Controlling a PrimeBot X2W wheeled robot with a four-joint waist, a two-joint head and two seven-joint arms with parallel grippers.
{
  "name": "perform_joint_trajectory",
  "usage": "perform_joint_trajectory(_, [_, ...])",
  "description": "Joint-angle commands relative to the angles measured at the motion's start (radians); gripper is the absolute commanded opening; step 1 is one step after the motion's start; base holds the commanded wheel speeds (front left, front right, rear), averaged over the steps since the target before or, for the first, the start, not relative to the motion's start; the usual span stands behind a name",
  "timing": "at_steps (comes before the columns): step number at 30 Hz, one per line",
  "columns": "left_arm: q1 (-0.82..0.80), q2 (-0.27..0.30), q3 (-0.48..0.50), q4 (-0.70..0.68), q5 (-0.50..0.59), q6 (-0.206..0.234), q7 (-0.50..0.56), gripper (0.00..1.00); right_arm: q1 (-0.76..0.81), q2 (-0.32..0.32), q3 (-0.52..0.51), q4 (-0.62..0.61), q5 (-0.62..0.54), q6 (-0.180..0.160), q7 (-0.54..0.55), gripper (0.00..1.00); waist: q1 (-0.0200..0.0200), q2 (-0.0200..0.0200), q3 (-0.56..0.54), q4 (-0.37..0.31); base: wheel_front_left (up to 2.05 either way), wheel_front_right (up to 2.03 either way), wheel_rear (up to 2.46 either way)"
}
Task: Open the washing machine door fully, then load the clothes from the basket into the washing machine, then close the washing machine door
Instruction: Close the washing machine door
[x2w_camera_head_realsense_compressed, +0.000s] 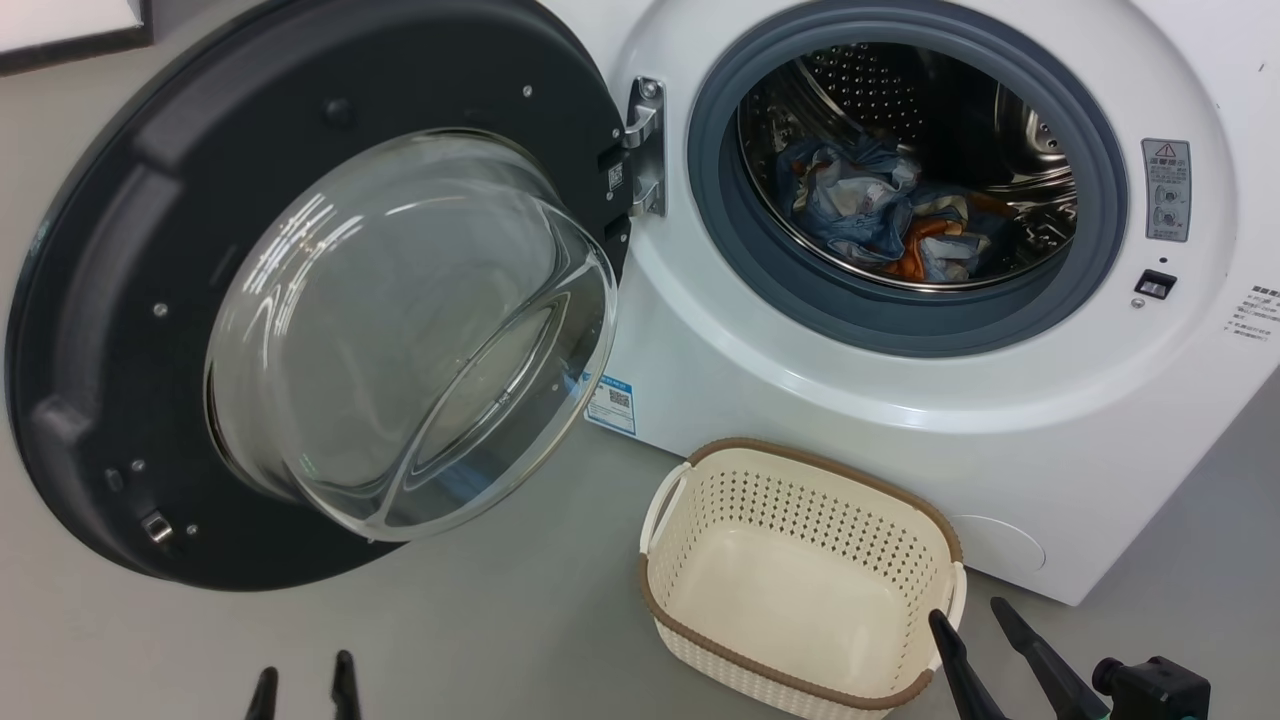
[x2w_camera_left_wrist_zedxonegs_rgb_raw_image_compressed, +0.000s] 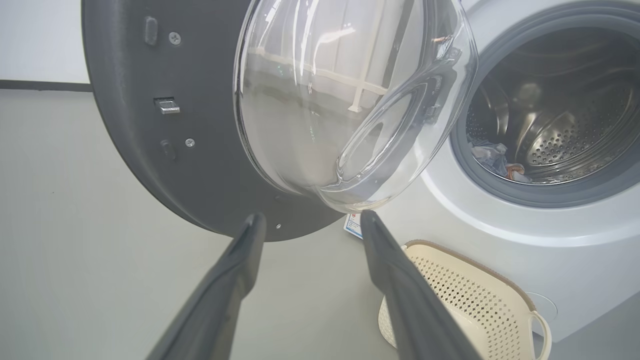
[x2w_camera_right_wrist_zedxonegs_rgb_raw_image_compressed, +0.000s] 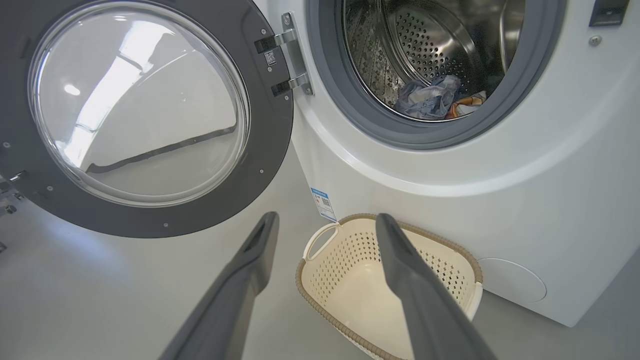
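Closing the washing machine door (x2w_camera_head_realsense_compressed: 130, 330) is looking like the step in hand: the clothes (x2w_camera_head_realsense_compressed: 880, 215) are lying in the washing machine (x2w_camera_head_realsense_compressed: 900, 400), and the basket (x2w_camera_head_realsense_compressed: 800, 500) is sitting empty on the floor before it. The left claw (x2w_camera_head_realsense_compressed: 305, 665) and right claw (x2w_camera_head_realsense_compressed: 968, 610) are hanging spread, gripping nothing. Pushing the door's dark frame far from the hinge (x2w_camera_head_realsense_compressed: 645, 150), avoiding the glass bowl (x2w_camera_head_realsense_compressed: 400, 330), is seeming wisest.
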Motion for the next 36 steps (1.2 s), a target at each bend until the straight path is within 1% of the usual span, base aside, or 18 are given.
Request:
perform_joint_trajectory(1, [-0.004, 0.005, 0.049, -0.023, -0.023, 0.013, -0.006, 0.76, -0.046, -0.02, 0.023, -0.019, -0.006, 0.002, -0.012, 1.0, 0.0, 0.0, 0.0, 0.0, 0.0, 0.0, 0.0])
perform_joint_trajectory(2, [-0.004, 0.005, 0.066, -0.019, -0.048, 0.019, -0.006, 0.4, -0.046, -0.019, 0.024, -0.019, -0.005, 0.002, -0.012, 1.0, 0.0, 0.0, -0.001, 0.0, 0.0, 0.0, 0.0])
perform_joint_trajectory(3, [-0.004, 0.005, 0.089, -0.016, -0.078, 0.024, -0.006, 0.14, -0.045, -0.019, 0.024, -0.019, -0.005, 0.002, -0.012, 1.0, 0.0, 0.0, -0.001, 0.0, 0.0, 0.0, 0.0])
perform_joint_trajectory(4, [-0.005, 0.005, 0.117, -0.013, -0.099, 0.027, -0.006, 0.0, -0.044, -0.018, 0.024, -0.019, -0.005, 0.002, -0.012, 1.0, 0.0, 0.0, -0.002, 0.0, 0.0, 0.0, 0.0])
perform_joint_trajectory(7, [-0.012, 0.005, 0.212, -0.005, -0.133, 0.025, -0.006, 0.0, -0.04, -0.017, 0.021, -0.02, -0.005, 0.002, -0.012, 1.0, 0.0, 0.0, -0.002, 0.0, 0.0, 0.0, 0.0])
perform_joint_trajectory(10, [-0.028, 0.005, 0.32, 0.006, -0.163, 0.009, -0.006, 0.0, -0.035, -0.015, 0.016, -0.02, -0.005, 0.002, -0.012, 1.0, 0.0, 0.0, -0.001, 0.0, 0.0, 0.0, 0.0])
perform_joint_trajectory(15, [-0.083, 0.005, 0.5, 0.047, -0.214, -0.046, -0.006, 0.0, -0.029, -0.009, 0.008, -0.023, -0.009, 0.002, -0.012, 1.0, 0.0, 0.0, 0.0, 0.0, 0.0, 0.0, 0.0])
perform_joint_trajectory(19, [-0.16, 0.038, 0.612, 0.106, -0.269, -0.084, -0.006, 0.0, -0.027, -0.003, 0.005, -0.024, -0.01, 0.002, -0.012, 1.0, 0.0, 0.0, 0.003, -0.001, 0.0, 0.0, 0.0])
perform_joint_trajectory(20, [-0.178, 0.056, 0.629, 0.127, -0.284, -0.089, -0.006, 0.0, -0.027, -0.001, 0.005, -0.024, -0.01, 0.002, -0.012, 1.0, 0.0, 0.0, 0.003, -0.001, 0.0, 0.0, 0.0])
perform_joint_trajectory(21, [-0.178, 0.056, 0.629, 0.127, -0.284, -0.089, -0.006, 0.0, -0.027, -0.001, 0.005, -0.024, -0.01, 0.002, -0.012, 1.0, 0.0, 0.0, 0.003, -0.001, 0.0, 0.0, 0.0])
perform_joint_trajectory(23, [-0.224, 0.095, 0.665, 0.17, -0.332, -0.096, 0.008, 0.0, -0.028, 0.002, 0.004, -0.024, -0.011, 0.002, -0.012, 1.0, 0.0, 0.0, 0.003, -0.002, 0.0, 0.0, 0.0])
perform_joint_trajectory(26, [-0.302, 0.174, 0.711, 0.24, -0.395, -0.1, 0.054, 0.0, -0.028, 0.006, 0.003, -0.023, -0.011, 0.002, -0.012, 1.0, 0.0, 0.0, 0.002, -0.003, 0.0, 0.0, 0.0])
perform_joint_trajectory(30, [-0.409, 0.254, 0.759, 0.323, -0.476, -0.071, 0.134, 0.0, -0.029, 0.01, 0.001, -0.023, -0.011, 0.002, -0.012, 1.0, 0.0, 0.0, 0.003, -0.006, 0.0, 0.0, 0.0])
perform_joint_trajectory(31, [-0.465, 0.303, 0.781, 0.386, -0.508, -0.062, 0.163, 0.0, -0.031, 0.012, 0.004, -0.022, -0.012, 0.002, -0.012, 1.0, 0.0, 0.0, 0.004, -0.01, 0.0, 0.0, 0.0])
perform_joint_trajectory(36, [-0.601, 0.386, 0.814, 0.523, -0.592, -0.062, 0.229, 0.0, -0.04, 0.015, 0.011, -0.02, -0.009, 0.002, -0.012, 1.0, 0.0, 0.0, 0.003, -0.029, 0.0, 0.0, 0.0])
